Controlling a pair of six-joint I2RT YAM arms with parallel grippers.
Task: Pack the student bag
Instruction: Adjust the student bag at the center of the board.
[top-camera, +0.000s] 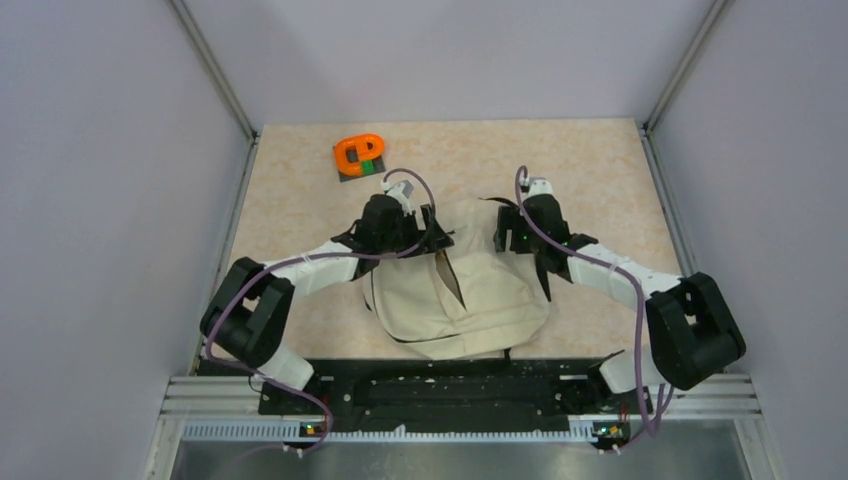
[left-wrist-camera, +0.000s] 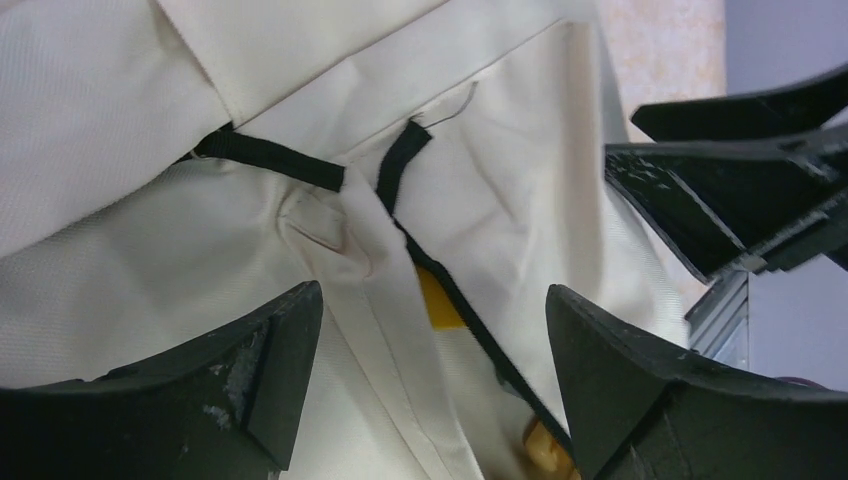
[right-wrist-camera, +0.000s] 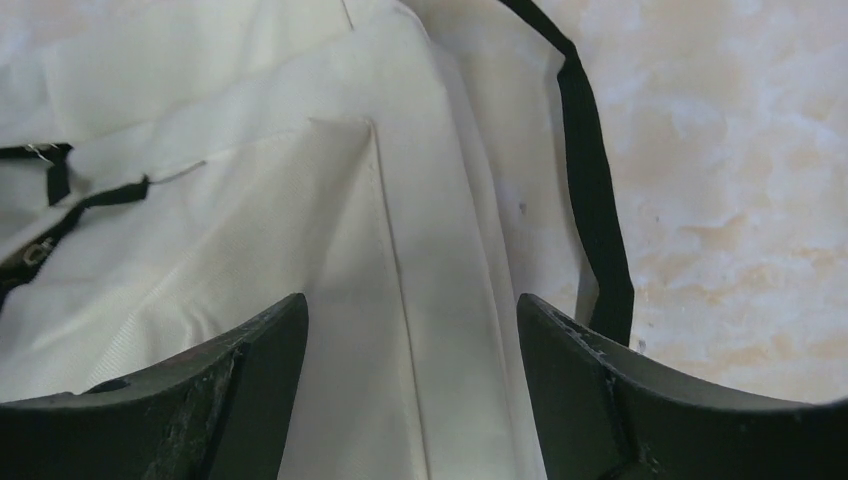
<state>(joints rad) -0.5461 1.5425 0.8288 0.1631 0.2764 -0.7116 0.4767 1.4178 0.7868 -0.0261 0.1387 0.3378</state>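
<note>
Left tool (left-wrist-camera: 430, 295) and right tool (right-wrist-camera: 410, 300) gape empty above the student bag (top-camera: 455, 290) on mottled beige tabletop (top-camera: 600, 170) between pale walls (top-camera: 100, 150).

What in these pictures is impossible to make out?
Large beige fabric backpack, top view: its inside shows only as a dark slit; fabric covers the contents.
Yellow item in the backpack's opening, left wrist view: mostly under fabric, unidentifiable.
Orange looped object, far left, top view: too small to identify.
</note>
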